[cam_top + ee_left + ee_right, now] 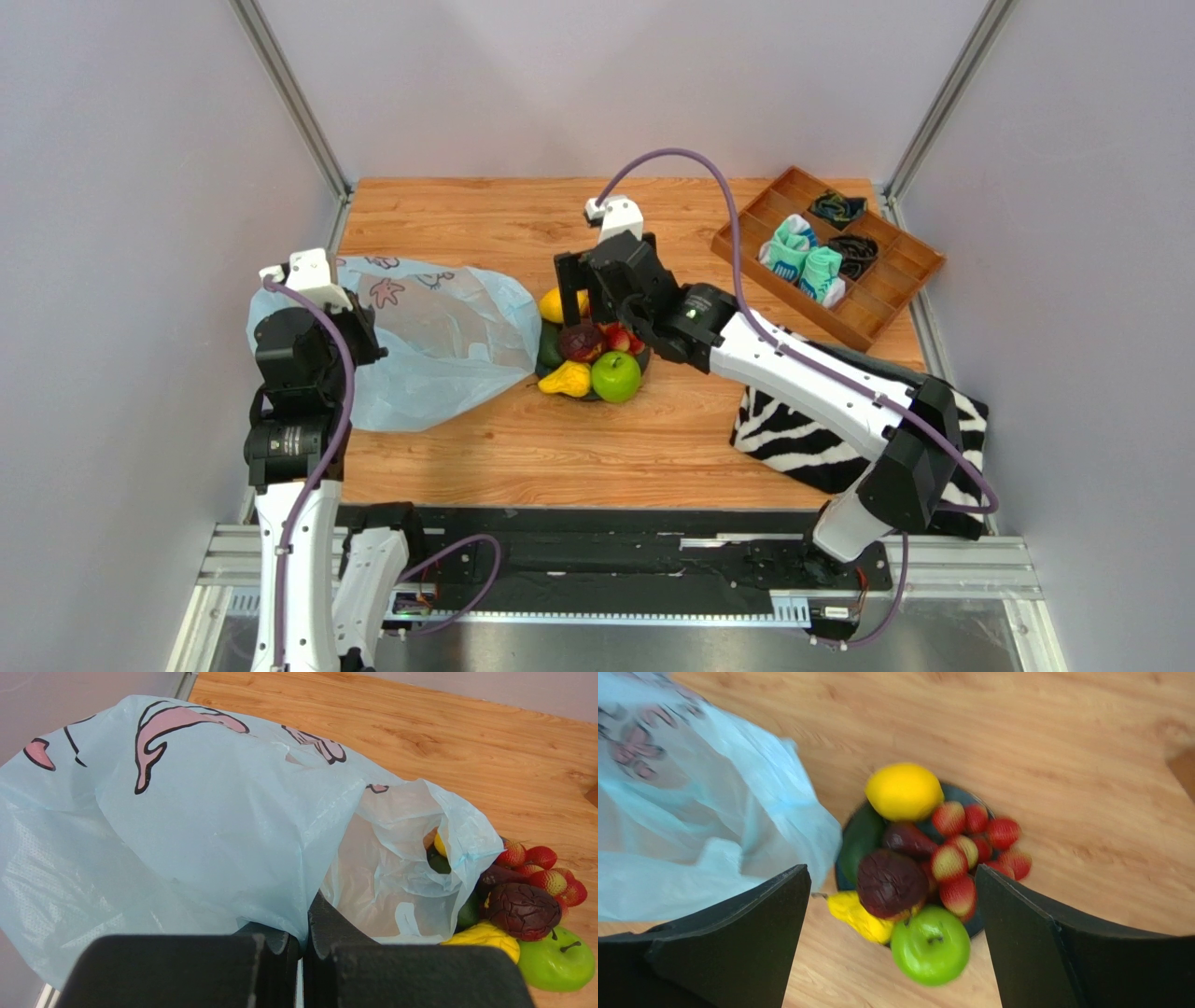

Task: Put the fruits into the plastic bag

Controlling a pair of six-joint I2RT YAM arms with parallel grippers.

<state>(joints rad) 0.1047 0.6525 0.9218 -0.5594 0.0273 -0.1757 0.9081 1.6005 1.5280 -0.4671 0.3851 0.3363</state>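
Meanwhile the left gripper (303,932) is clamped tight on the edge of the translucent pale blue plastic bag (421,343), which lies at the left of the wooden table (561,455), its mouth reaching the dark round plate (957,795). The small toy fruits (596,360) sit heaped on that plate. The right gripper (892,878) hovers over them, jaws spread wide, holding nothing.

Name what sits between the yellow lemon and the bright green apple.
Dark red-purple wrinkled round fruit, plus a smaller maroon one; right wrist view.
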